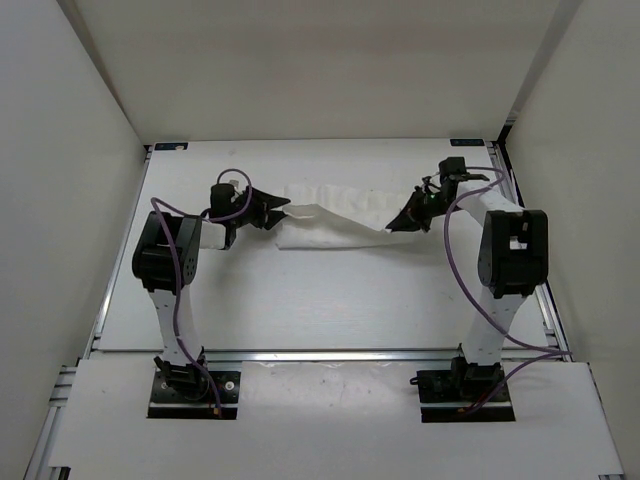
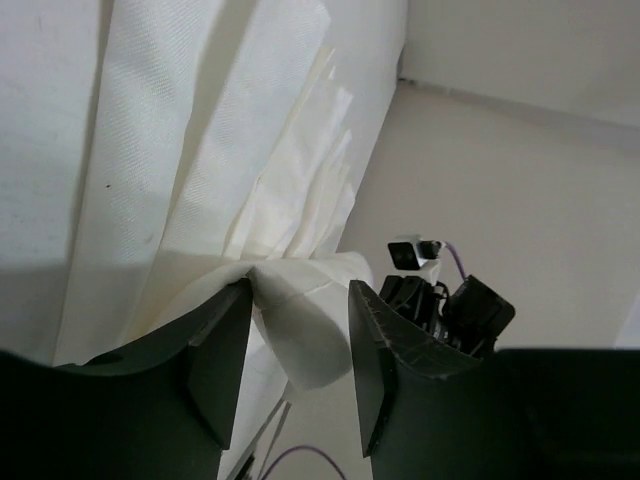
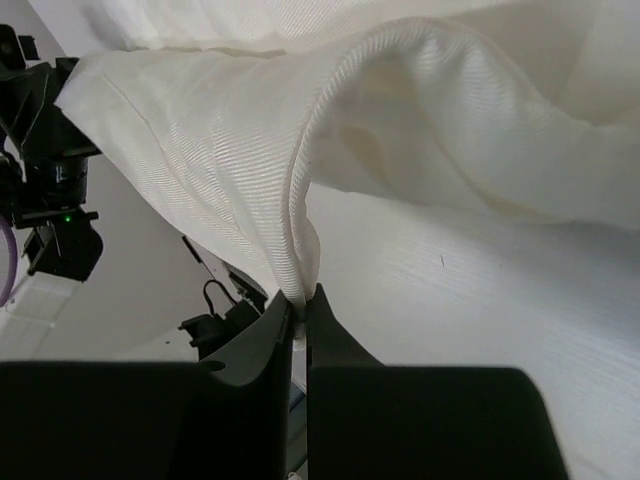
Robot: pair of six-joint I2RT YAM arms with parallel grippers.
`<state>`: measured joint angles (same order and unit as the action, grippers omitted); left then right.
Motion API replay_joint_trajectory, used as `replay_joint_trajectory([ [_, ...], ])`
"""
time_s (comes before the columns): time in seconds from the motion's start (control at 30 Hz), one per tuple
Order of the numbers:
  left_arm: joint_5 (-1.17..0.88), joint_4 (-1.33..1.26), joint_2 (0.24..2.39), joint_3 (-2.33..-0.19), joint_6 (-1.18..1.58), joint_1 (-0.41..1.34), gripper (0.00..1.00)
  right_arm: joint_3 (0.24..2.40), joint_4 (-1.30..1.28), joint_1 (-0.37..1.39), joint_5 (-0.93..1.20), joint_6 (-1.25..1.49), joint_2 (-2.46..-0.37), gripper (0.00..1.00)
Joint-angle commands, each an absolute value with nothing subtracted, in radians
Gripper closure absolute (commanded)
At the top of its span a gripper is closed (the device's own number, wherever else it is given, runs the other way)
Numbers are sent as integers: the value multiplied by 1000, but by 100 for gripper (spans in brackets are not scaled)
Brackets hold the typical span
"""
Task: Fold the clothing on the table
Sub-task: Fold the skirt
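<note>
- While the near half of the table [image 1: 330, 305] lies bare in front of the arm bases, the work sits farther back. The clothing [image 1: 330, 232] is strung between the two hands over the table's far half.
- Our left hand [image 2: 300, 290] stands about half open. A rounded corner of fabric lies in the gap and brushes the tip of one of the fingers [image 2: 215, 360], but nothing is pinched.
- Our right hand [image 3: 300, 298] is clenched on a fold of the clothing. The fabric rises from the pinch in a taut ridge and drapes away towards the other arm.
- We judge that the step in hand is laying this fold down, with the left end freed and the right end yet to be set down.
- To do it well, we should draw the left hand straight back along its own fingers. Lifting or swinging it could hook the loose corner and drag the fold askew.
- We should lower the right hand until its fold rests on the table, then open it. That way the fabric settles instead of dropping and bunching.
- Farthest back, a strip of the clothing lies flat with ribbed creases. We should line the lifted edge up with that strip, because thin, soft fabric like this probably slides and wrinkles easily.
</note>
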<state>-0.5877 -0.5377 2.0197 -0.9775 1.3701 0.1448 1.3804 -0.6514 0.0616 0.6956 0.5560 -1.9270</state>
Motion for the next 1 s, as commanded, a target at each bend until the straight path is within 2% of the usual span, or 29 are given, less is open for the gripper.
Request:
replay_joint_trajectory([
  [0.0, -516, -726, 1982, -1020, 1451, 115, 45, 1459, -565, 52, 710, 594, -1962, 99],
  [0.27, -494, -923, 1902, -945, 1489, 25, 45, 1548, -413, 15, 793, 715, -2085, 100],
  [0.4, -555, -855, 1833, -920, 1437, 43, 52, 1559, -324, 3, 814, 771, -2123, 99],
  [0.47, -581, -774, 1813, -936, 1361, 75, 68, 1537, -179, 2, 845, 866, -2132, 89],
  [0.5, -592, -688, 1804, -948, 1295, 116, 84, 1514, -78, 2, 853, 914, -2134, 83],
  [0.53, -600, -646, 1798, -968, 1260, 147, 90, 1497, -22, -21, 847, 948, -2125, 67],
  [0.6, -586, -482, 1795, -1005, 1134, 198, 100, 1465, 133, -26, 818, 1012, -2118, 58],
  [0.67, -566, -393, 1796, -1040, 1062, 231, 100, 1421, 314, -35, 769, 1084, -2103, 45],
  [0.7, -552, -353, 1792, -1049, 1028, 248, 100, 1393, 371, -38, 740, 1098, -2080, 42],
  [0.77, -543, -324, 1802, -1052, 1006, 268, 100, 1434, 285, -34, 721, 1045, -2062, 37],
  [0.83, -526, -310, 1805, -1052, 1003, 273, 100, 1532, 64, -20, 694, 898, -2051, 39],
  [0.9, -509, -298, 1816, -1045, 1000, 275, 100, 1642, -233, -6, 576, 687, -2048, 41],
  [0.97, -480, -249, 1831, -1066, 970, 282, 100, 1667, -360, 44, 487, 600, -2036, 44],
])
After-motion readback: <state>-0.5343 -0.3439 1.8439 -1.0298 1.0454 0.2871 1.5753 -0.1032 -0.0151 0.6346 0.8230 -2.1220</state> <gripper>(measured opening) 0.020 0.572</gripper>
